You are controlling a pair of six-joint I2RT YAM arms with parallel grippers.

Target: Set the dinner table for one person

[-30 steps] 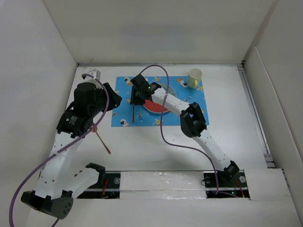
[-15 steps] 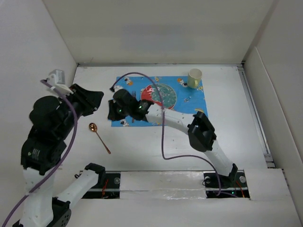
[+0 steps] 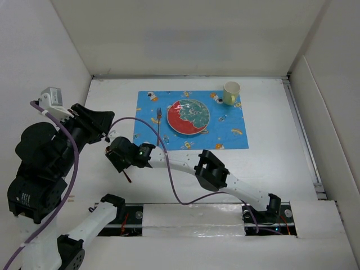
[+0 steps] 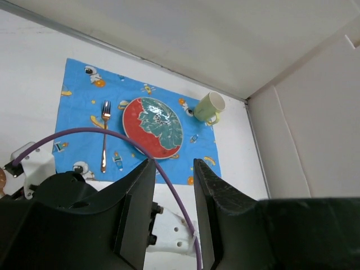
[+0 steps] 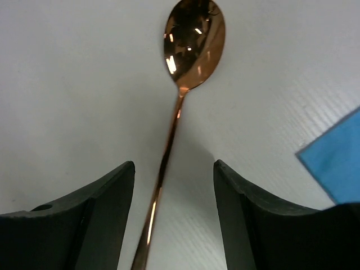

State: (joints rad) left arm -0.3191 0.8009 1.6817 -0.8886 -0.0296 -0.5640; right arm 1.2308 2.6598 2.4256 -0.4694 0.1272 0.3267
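A copper spoon (image 5: 194, 34) lies on the white dinner table (image 3: 270, 169), left of the blue mat (image 3: 191, 121). My right gripper (image 5: 173, 169) hangs open just above it, the handle running between the fingers and touching neither. From above, the right gripper (image 3: 118, 159) covers all but the spoon's handle end (image 3: 129, 178). On the mat, a fork (image 3: 158, 121) lies left of a red and teal plate (image 3: 188, 117), with a pale green mug (image 3: 231, 93) at the far right corner. Raised at the left, my left gripper (image 3: 108, 122) is open and holds nothing.
White walls close the table in at the back and on both sides. My right arm (image 3: 211, 171) stretches low across the table's near half, with a purple cable (image 4: 169, 180) looping over it. A mat corner (image 5: 337, 163) lies to the right of the spoon.
The right arm swept left from the fork on the mat to the spoon, and its jaws widened. The left arm rose and drew back left, away from the spoon.
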